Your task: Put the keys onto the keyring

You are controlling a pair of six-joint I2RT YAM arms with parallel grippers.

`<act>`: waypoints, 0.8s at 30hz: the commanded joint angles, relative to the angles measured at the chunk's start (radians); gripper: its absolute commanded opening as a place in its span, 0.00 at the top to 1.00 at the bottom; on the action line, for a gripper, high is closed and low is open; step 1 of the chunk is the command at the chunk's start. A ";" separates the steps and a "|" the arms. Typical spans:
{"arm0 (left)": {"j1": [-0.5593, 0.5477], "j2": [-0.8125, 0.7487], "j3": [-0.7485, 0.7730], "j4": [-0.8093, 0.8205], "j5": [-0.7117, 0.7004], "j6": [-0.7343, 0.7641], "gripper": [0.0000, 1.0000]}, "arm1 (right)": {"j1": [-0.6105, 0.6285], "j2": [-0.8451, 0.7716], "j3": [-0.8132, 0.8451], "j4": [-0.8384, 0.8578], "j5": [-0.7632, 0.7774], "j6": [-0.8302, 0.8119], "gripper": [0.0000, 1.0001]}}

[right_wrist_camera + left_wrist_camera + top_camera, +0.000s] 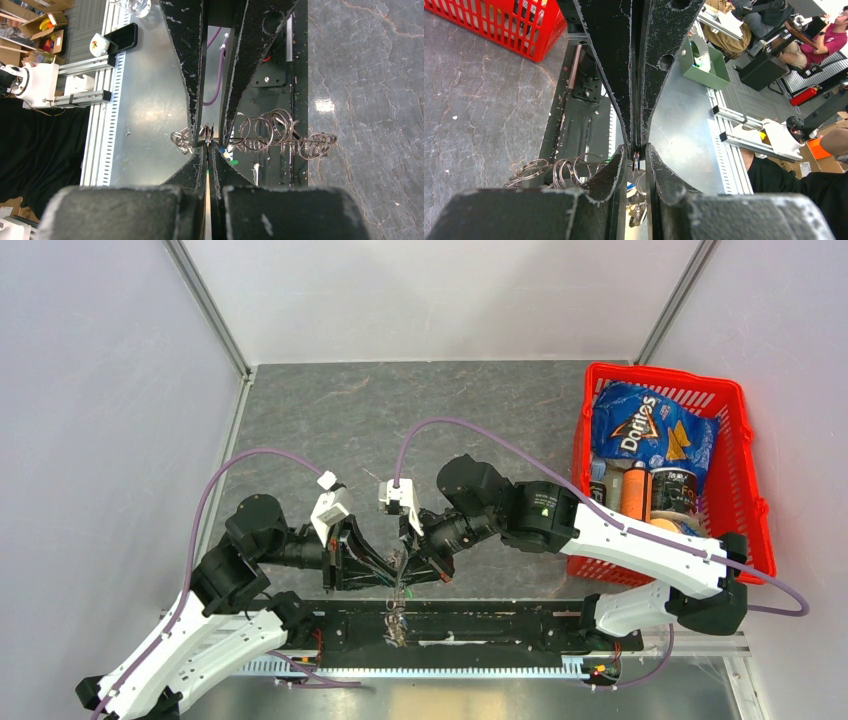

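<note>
Low in the overhead view's centre, both grippers are sitting tip to tip. The left gripper (636, 152) is pinching the keyring (270, 134) edge-on; the right gripper (207, 145) is resting fully closed against its coils. Light, stiff, slippery wire — likely best nipped across one ring's flat.

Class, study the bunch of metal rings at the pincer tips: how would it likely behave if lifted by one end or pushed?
Probably floppy: the bunch of metal rings is many separate loops linked loosely, so it should sag and swing. Likely slippery: thin shiny wire gives the right pincer little to bite. Pushed, it may drag and tangle, not roll.
</note>
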 commanded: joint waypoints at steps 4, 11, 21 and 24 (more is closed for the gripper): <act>0.001 -0.015 0.007 -0.002 0.010 0.051 0.98 | -0.008 -0.059 0.027 0.043 -0.030 -0.005 1.00; 0.001 -0.018 0.010 -0.002 0.005 0.052 0.98 | -0.006 -0.078 0.012 0.041 -0.039 -0.007 1.00; 0.001 -0.019 0.016 0.011 -0.007 0.041 0.98 | -0.006 -0.078 0.015 0.040 -0.050 -0.004 1.00; 0.001 -0.020 0.015 0.028 -0.001 0.030 0.98 | -0.006 -0.068 0.018 0.040 -0.054 -0.004 1.00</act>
